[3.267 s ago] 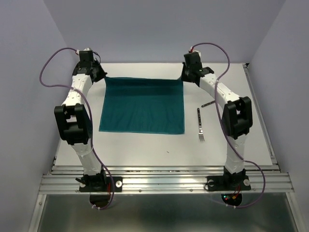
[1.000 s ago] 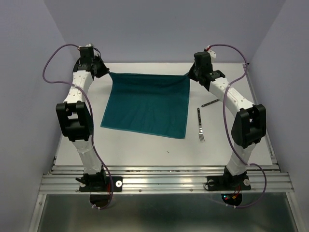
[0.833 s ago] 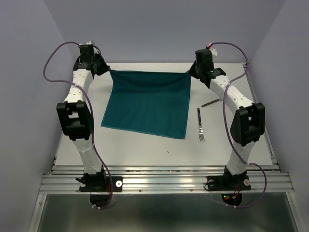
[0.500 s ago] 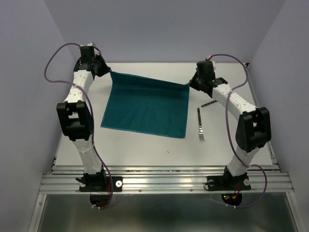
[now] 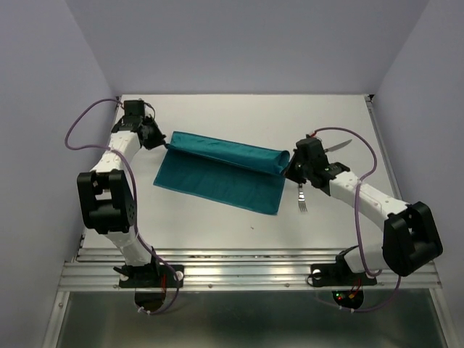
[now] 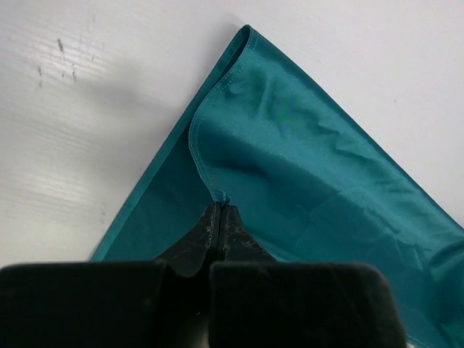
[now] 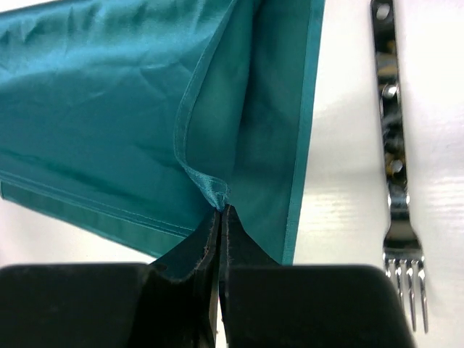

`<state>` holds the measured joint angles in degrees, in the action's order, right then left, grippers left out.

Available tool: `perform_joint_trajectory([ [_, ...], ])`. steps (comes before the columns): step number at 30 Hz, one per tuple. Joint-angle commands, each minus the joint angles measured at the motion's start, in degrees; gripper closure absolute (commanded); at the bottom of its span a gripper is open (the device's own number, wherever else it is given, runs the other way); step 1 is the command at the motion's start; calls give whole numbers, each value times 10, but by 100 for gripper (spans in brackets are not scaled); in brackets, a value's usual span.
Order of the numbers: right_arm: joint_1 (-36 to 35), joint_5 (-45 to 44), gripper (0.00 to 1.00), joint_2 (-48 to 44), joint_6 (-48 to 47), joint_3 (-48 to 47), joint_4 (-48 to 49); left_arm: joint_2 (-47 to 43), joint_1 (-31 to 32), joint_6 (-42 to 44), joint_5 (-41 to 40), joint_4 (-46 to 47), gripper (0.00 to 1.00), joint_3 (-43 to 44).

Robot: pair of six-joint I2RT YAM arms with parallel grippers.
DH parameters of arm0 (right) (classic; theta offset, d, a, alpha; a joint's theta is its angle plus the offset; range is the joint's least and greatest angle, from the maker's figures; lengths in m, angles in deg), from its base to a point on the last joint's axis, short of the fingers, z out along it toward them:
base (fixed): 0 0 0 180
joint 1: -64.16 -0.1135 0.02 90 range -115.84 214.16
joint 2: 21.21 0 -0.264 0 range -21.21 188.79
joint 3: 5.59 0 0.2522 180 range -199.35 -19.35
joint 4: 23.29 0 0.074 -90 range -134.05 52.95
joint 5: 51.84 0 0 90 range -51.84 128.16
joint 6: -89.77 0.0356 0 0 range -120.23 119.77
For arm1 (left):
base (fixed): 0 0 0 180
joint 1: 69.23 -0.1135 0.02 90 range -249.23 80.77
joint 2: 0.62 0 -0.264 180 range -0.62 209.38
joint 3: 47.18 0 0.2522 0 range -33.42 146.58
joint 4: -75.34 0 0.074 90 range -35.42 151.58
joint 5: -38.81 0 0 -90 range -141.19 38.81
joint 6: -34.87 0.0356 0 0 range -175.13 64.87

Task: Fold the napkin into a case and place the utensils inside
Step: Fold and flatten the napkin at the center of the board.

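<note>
1. Between the two end effectors, the napkin [image 5: 217, 177] lies partly doubled over on the counter [image 5: 239, 112]. Its upper layer stretches from one held corner to the other. What lies under that raised layer is hidden from above.
2. The left end effector [image 5: 161, 139] is pressed together on a hemmed corner. The left wrist view shows the pinch clearly, with the cloth lifted off the lower layer right at the fingertips [image 6: 206, 225].
3. The right end effector [image 5: 288, 168] is likewise pinching the opposite corner. Its wrist view shows the hem curling down into the closed fingertips [image 7: 206, 239].
4. Just right of the right end effector lies the fork [image 7: 395, 145], apart from the napkin's side edge with bare counter between them. From above the end effector covers its handle, and only the tines show.
5. Beyond the right end effector, the knife [image 5: 338, 146] appears in the overhead view alone. Its handle end is hard to make out behind the wrist and the cable [image 5: 362, 156].
</note>
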<state>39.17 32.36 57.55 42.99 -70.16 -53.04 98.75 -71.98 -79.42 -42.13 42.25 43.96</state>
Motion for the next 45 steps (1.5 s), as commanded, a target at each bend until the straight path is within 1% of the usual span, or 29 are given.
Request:
perform_joint_trajectory([
  [1,-25,-18,99,-41,24,30,0,-64,-13,20,-60,24,100,-37],
  [6,-64,-41,99,-63,56,58,-11,-74,-15,16,-69,21,100,-67],
  [9,-77,-40,99,-74,70,80,-8,-78,-15,15,-72,18,100,-72],
  [11,-98,-43,99,-78,78,88,-7,-81,-15,16,-74,16,100,-74],
  [23,-127,-61,99,-78,97,113,0,-95,-17,13,-81,28,100,-133],
  [28,-146,-66,99,-84,107,129,4,-102,-17,6,-68,32,100,-158],
  [29,-146,-67,99,-87,109,134,6,-103,-18,3,-61,32,94,-160],
  [30,-146,-66,99,-88,109,137,6,-103,-18,2,-58,32,86,-166],
  [31,-151,-62,98,-90,110,141,10,-108,-17,0,-55,30,66,-170],
  [32,-151,-61,90,-92,111,143,10,-110,-18,-1,-55,29,55,-174],
  [33,-151,-60,71,-93,111,150,10,-116,-17,-2,-56,28,43,-177],
  [34,-156,-59,64,-95,112,153,3,-126,-17,-2,-60,26,23,-177],
  [35,-156,-60,54,-97,113,155,-2,-132,-17,-2,-63,25,21,-176],
  [36,-156,-63,41,-104,112,157,-9,-138,-17,-1,-69,23,21,-174],
  [38,-156,-91,34,-114,107,154,-40,-149,-17,-1,-80,16,20,-159],
  [39,-156,-118,28,-126,106,147,-52,-153,-17,4,-80,14,20,-148],
  [41,-156,-143,27,-136,100,135,-83,-150,-17,8,-70,15,22,-139],
  [43,-156,-163,27,-148,95,121,-93,-136,-11,13,-62,12,26,-130],
  [44,-156,-165,29,-149,90,116,-93,-131,-10,13,-60,12,28,-129],
  [45,-156,-166,35,-149,90,111,-93,-125,-7,13,-57,12,29,-128],
])
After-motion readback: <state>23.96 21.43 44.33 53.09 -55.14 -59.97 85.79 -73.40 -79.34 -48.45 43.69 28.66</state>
